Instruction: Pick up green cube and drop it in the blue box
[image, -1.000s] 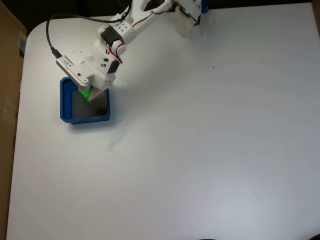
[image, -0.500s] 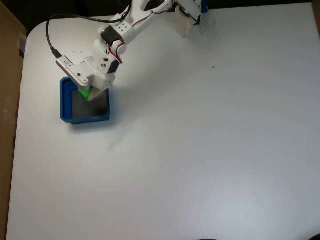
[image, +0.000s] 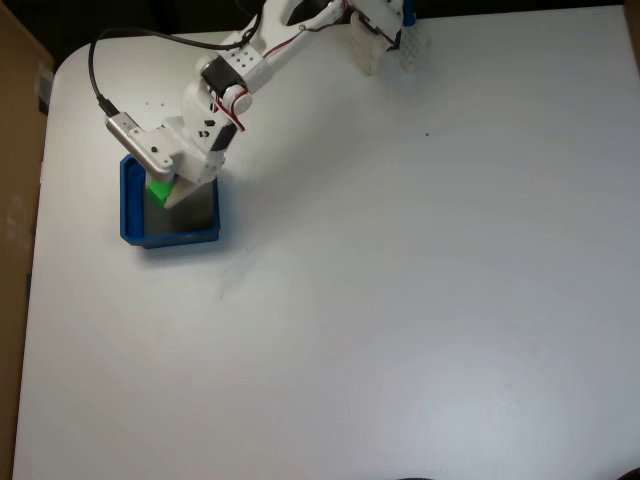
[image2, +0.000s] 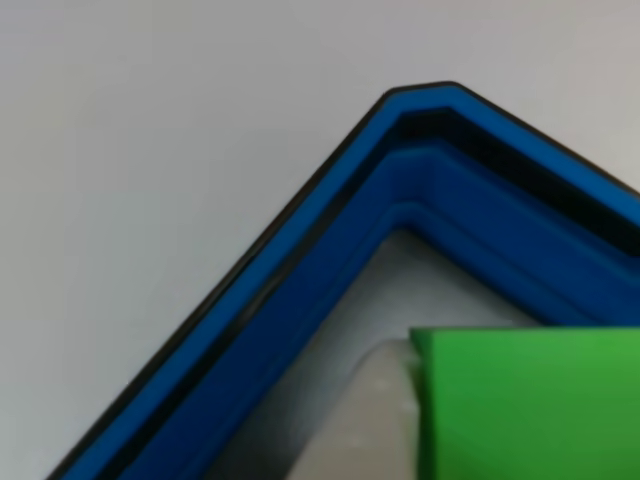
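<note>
A white plastic robot arm (image: 245, 60) reaches from the far edge of a smooth white counter (image: 400, 300) down over the shallow square blue plastic box (image: 128, 205), its two-finger tool (image: 166, 190) poised above the tray's grey floor in the fixed view. The small bright green cube (image: 159, 187) sits clamped at the tip of the tool, above the part of the blue box nearest the arm, with a pale finger (image: 181, 192) pressed along its side; whether the cube touches the grey bottom cannot be told. That same fixed view takes in the arm's red and black wiring, a black cable (image: 95, 70) looping to a grey module on the wrist, and a brown cardboard-coloured surface (image: 18, 120) beyond the counter's rounded corner, on the box's side. The other view, taken close in, gives what the wide shot cannot: the blue box (image2: 300, 290) has thick stepped walls with a dark groove running inside the rim, meeting at one crisp corner, and a matte grey bottom. There the green cube (image2: 530, 405) shows plain flat faces and a sharp edge inside that corner, with a blurred pale grey part just beside it, towards the corner.
</note>
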